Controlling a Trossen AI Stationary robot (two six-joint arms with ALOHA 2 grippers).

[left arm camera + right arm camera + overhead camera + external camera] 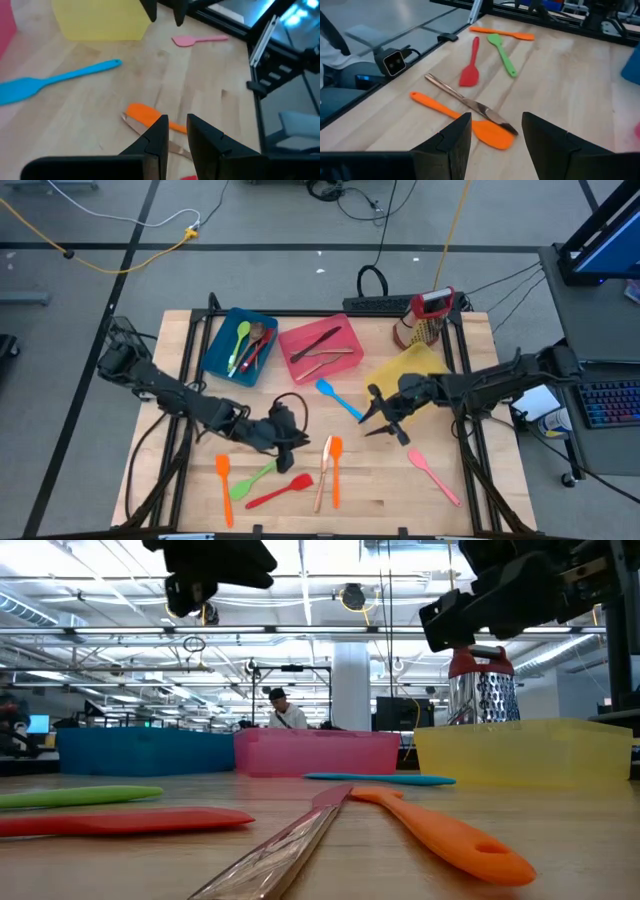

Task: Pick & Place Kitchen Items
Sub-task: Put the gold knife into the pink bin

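Utensils loose on surface [180, 480]: orange spatula [336, 470] and copper knife [323, 473] side by side, long axes running front to back, between both hands. Left hand [290, 432] just beside them, fingers narrowly parted, pinching nothing. Right hand [383, 423] farther off near yellow bin [410, 365], spread, empty. Blue spatula [337, 399] lying diagonally just by right hand. Knife's middle hidden behind left fingers in wrist view; bin contents hard to make out.
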